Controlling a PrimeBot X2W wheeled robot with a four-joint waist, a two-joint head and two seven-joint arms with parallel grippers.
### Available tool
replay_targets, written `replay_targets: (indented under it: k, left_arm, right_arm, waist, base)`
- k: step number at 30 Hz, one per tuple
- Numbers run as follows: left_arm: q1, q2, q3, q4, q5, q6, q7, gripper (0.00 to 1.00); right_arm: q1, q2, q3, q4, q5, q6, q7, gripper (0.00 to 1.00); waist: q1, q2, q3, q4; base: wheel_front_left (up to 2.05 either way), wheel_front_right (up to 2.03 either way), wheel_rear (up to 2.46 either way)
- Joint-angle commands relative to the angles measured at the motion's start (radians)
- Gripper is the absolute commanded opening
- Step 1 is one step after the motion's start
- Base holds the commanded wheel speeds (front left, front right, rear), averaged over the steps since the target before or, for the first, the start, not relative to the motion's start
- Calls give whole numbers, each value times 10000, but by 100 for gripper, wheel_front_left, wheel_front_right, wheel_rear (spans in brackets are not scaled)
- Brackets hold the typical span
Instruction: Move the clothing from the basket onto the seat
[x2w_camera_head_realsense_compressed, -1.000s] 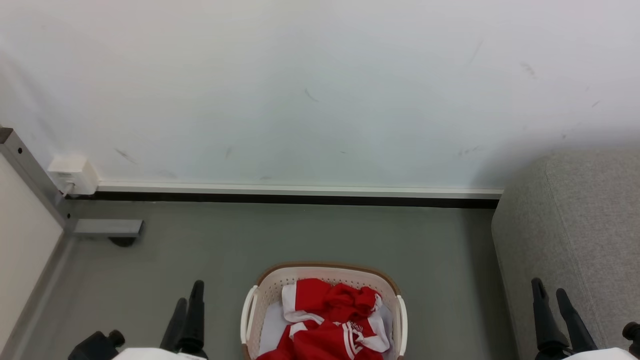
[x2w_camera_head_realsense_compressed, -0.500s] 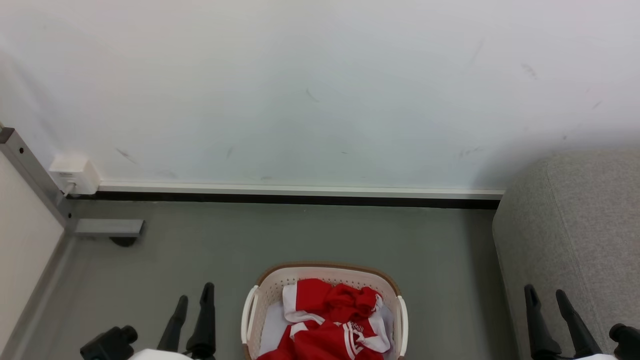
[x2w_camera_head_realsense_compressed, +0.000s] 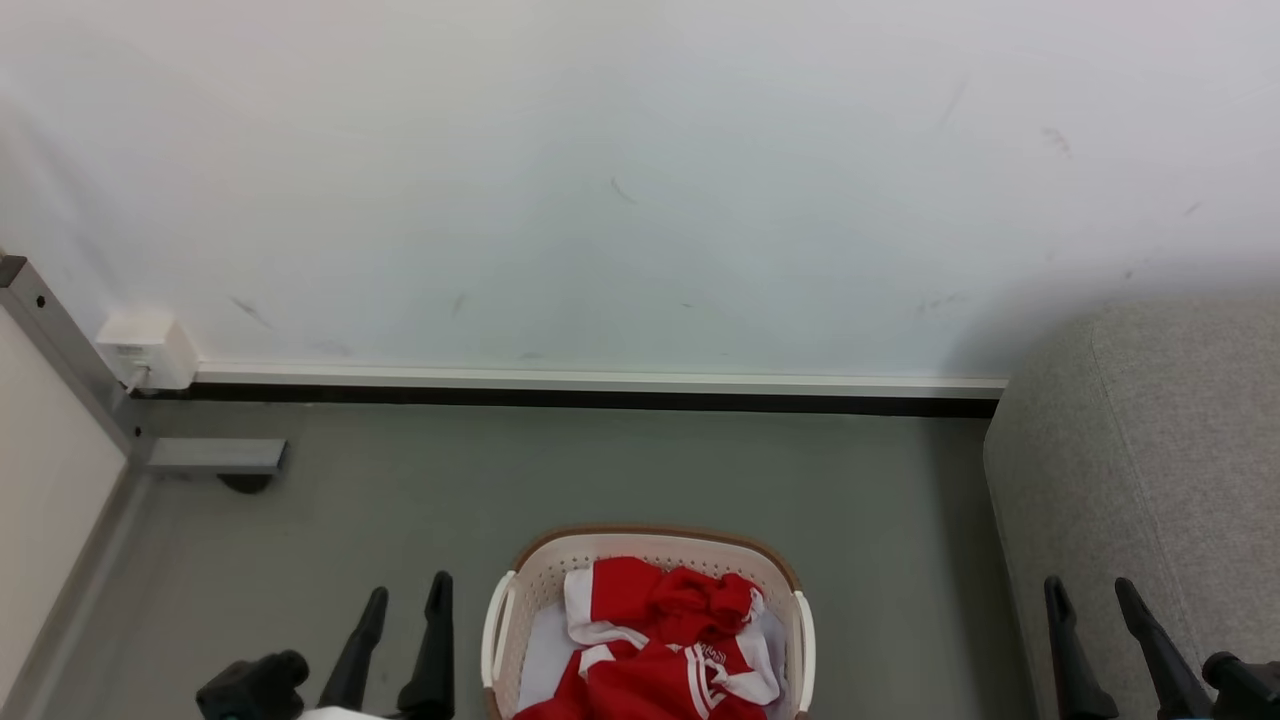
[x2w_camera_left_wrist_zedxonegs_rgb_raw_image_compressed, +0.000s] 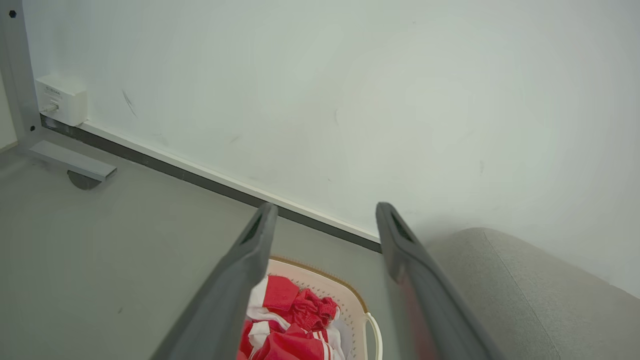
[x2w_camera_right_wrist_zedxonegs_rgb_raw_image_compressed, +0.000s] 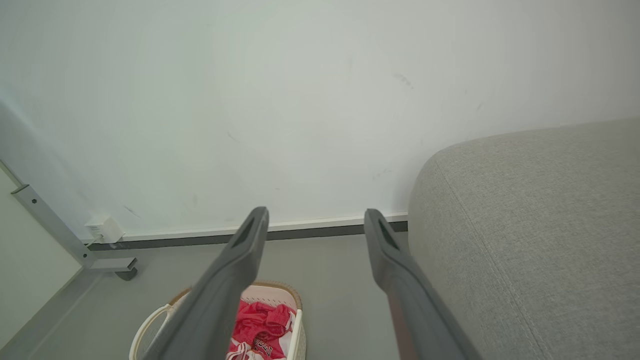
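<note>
On the head camera the basket (x2w_camera_head_realsense_compressed: 650, 533) sits on the grey floor (x2w_camera_head_realsense_compressed: 600, 470), near me and about centre, cut off by the bottom edge of the view. The clothing (x2w_camera_head_realsense_compressed: 655, 640) lies crumpled inside it. It is red with white stripes and trim and fills most of the basket, and a pale sheet (x2w_camera_head_realsense_compressed: 540, 650) shows beneath it on the left side. The seat (x2w_camera_head_realsense_compressed: 1150, 460) stands to the right of the basket, apart from it, with a strip of floor between them. Its far end is close to the white wall (x2w_camera_head_realsense_compressed: 600, 180).

My left gripper (x2w_camera_head_realsense_compressed: 408, 587) hangs just left of the basket, beside its white handle (x2w_camera_head_realsense_compressed: 490, 625). I cannot tell for certain that there is a gap between them. The jaws stand wide and hold nothing. On the left wrist view the fingers (x2w_camera_left_wrist_zedxonegs_rgb_raw_image_compressed: 250, 260) spread well apart, with the basket's far rim and the red cloth low between them.

My right gripper (x2w_camera_head_realsense_compressed: 1088, 585) hovers at the near right, in front of the seat's rounded side, also wide and holding nothing. Its wrist view has the seat on the right and the basket low on the left.

At the far left, a small white socket box (x2w_camera_head_realsense_compressed: 145, 350) sits on the wall just above the dark baseboard (x2w_camera_head_realsense_compressed: 600, 400). Beside it is a grey metal post (x2w_camera_head_realsense_compressed: 60, 330), whose flat foot (x2w_camera_head_realsense_compressed: 215, 455) rests on the floor.
</note>
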Motion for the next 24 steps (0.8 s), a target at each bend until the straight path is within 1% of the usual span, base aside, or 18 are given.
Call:
replay_targets:
  k: [1, 9, 15, 24]
  left_arm:
    - [46, 71, -21, -138, 312, 38, -106, 100]
    - [105, 78, -91, -145, 1178, 62, -307, 100]
    - [189, 82, -90, -91, 1732, 64, -434, 100]
    - [290, 89, -28, 170, 2265, 13, -634, 100]
  right_arm:
    - [52, -72, -15, -123, -258, -12, -105, 100]
    - [155, -94, -97, -122, -956, -13, -306, 100]
    - [217, -6, -166, -121, -1251, -14, -436, 100]
    - [311, 57, -365, -20, -1593, -16, -637, 100]
  waist:
    - [0, 0, 2, -5]
    - [0, 0, 11, -1]
    - [0, 0, 9, -4]
    - [0, 0, -12, 5]
  base:
    - [0, 0, 0]
    - [0, 0, 0]
    - [0, 0, 0]
    - [0, 0, 0]
